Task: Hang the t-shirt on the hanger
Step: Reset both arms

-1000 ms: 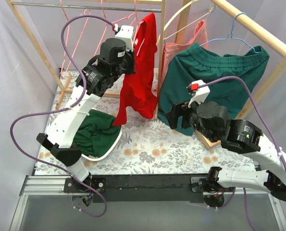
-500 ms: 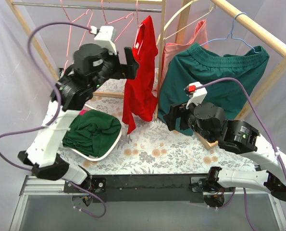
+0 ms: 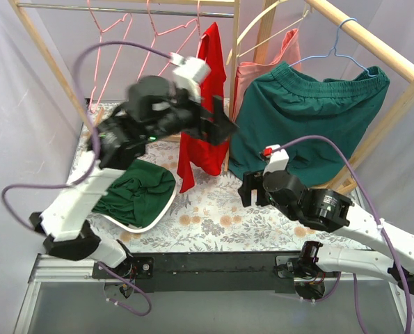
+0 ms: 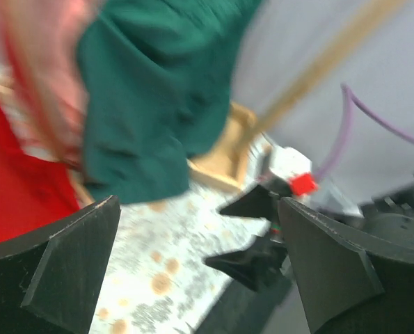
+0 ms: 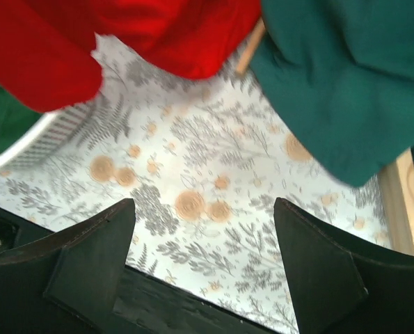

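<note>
Now our left hand (image 3: 217, 125) is spread wide and holds nothing; its wrist view shows both fingers far apart with only air between them. A second ago it was pressed up against the collar of the t-shirt (image 3: 198, 156) at the far rail (image 3: 123, 9). Half a second ago it had drawn back to the left. At this moment it has swung right and lower, blurred with motion, across the front of the shirt's middle, and we cannot tell whether it brushes the cloth. Our right hand (image 5: 200, 264) is likewise wide and empty. It sits low over the tabletop (image 5: 213, 174) just near of the shirt's hem, having come almost straight down.

The t-shirt hangs long and narrow from the far rail, just left of the wooden post (image 3: 232, 69), with its hem clear of the tabletop. It kept its place as the left hand came away, and has settled into a straighter fall. Its top meets the hanger (image 3: 179, 28) up at the rail, but we cannot see how the shoulders sit on the wire.

We judge the release made and the shirt carrying its own weight, so the task looks close to finished. The risk is the moving left hand catching the cloth and dragging it off. The white basket (image 3: 166, 202) with its dark green garment (image 3: 133, 195) lies at the near left.
</note>
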Motion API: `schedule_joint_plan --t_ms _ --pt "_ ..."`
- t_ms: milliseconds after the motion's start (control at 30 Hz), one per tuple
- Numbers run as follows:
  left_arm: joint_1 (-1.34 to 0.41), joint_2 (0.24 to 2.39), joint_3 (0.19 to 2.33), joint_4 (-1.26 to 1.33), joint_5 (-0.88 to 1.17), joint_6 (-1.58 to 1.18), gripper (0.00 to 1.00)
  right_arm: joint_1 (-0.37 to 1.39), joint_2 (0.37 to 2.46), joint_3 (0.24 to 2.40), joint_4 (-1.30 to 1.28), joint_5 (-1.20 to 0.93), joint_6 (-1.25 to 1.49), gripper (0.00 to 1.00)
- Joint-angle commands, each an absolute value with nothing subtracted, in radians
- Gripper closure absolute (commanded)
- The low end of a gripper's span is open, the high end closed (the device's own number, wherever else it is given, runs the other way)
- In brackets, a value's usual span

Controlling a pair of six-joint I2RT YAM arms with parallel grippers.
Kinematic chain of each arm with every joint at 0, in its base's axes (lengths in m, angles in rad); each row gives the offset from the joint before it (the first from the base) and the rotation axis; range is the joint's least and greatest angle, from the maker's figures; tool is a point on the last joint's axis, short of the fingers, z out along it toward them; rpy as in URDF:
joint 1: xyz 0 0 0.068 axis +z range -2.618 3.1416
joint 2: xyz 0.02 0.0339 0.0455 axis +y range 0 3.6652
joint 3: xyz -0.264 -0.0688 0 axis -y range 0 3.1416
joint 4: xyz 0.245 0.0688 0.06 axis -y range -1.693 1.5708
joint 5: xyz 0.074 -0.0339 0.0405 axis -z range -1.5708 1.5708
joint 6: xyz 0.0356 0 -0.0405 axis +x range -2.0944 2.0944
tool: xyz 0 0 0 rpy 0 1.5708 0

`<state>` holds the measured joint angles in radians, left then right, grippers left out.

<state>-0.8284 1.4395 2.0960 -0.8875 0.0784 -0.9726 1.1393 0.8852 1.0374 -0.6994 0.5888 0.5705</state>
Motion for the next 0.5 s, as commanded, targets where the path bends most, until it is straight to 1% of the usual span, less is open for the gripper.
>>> schedule_joint_plan --t_ms 0,100,133,167,200,233,300,333,400,467 --pt "-0.926 1.516 1.998 -0.911 0.057 -1.005 0.02 1.141 0.795 0.928 -0.699 0.617 0.713 0.12" --pt "-0.933 1.471 1.825 -0.804 0.023 -1.072 0.02 1.141 0.749 0.839 -0.739 0.620 0.787 0.11" --pt "-0.933 1.432 1.686 -0.737 0.023 -1.092 0.02 1.141 0.727 0.819 -0.748 0.614 0.828 0.11" --pt "-0.934 1.410 1.621 -0.711 0.012 -1.147 0.02 1.140 0.718 0.774 -0.752 0.606 0.847 0.07" --pt "-0.933 1.390 1.559 -0.687 0.011 -1.179 0.02 1.140 0.707 0.753 -0.758 0.597 0.863 0.05" --pt "-0.934 1.359 1.425 -0.645 0.021 -1.195 0.02 1.141 0.686 0.732 -0.758 0.577 0.894 0.04" --pt "-0.940 1.335 1.301 -0.596 0.025 -1.270 0.02 1.141 0.667 0.683 -0.758 0.563 0.920 0.02" --pt "-0.946 1.310 1.199 -0.580 0.031 -1.288 0.02 1.141 0.654 0.672 -0.758 0.555 0.928 0.02" --pt "-0.968 1.295 1.108 -0.563 0.012 -1.351 0.02 1.141 0.644 0.654 -0.758 0.554 0.943 0.02" --pt "-0.988 1.286 1.034 -0.568 -0.053 -1.394 0.02 1.141 0.638 0.650 -0.758 0.557 0.943 0.02"
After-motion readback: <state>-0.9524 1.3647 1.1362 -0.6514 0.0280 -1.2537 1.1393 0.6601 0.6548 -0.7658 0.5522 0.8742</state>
